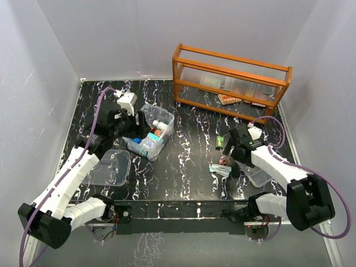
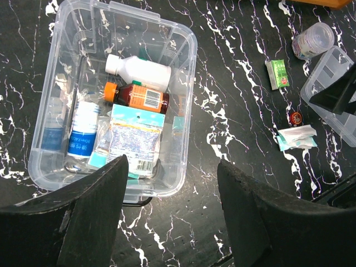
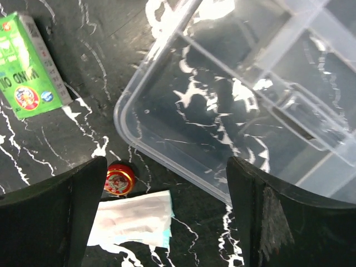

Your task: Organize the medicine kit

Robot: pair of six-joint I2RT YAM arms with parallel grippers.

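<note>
**MEDICINE KIT: OPEN, PART-FILLED; BOTH CLAWS EMPTY**

Item: medicine kit (image 1: pixel 157 129), a clear box with its lid off, set left of the middle of the desk (image 1: pixel 189 139). Its long axis is laid from the far edge toward the near edge, slanted to the near-left corner. Contents noted: white bottle (image 2: pixel 139 69), amber bottle (image 2: pixel 136 95), printed sachet (image 2: pixel 135 136), blue-labelled bottle (image 2: pixel 83 130).

Left claw (image 2: pixel 172 167): held well apart, nothing gripped. It is placed at one short end of the kit, so the long axis runs straight ahead of it. This arm is judged much the nearer to the kit.

Right claw (image 3: pixel 167 175): spread wide, nothing gripped. It is poised above a corner of a clear divided tray (image 3: pixel 267 83) toward the desk's near-right corner. A red tin (image 3: pixel 119 179) is seen just beside one finger, with a gauze packet (image 3: pixel 133 219) next to it and a green carton (image 3: pixel 33 67) near.

Relation for the coming move: the kit is found to the right claw's left, across the desk's middle. The loose items are judged closer to the right arm, so a leftward carry would be required.
</note>
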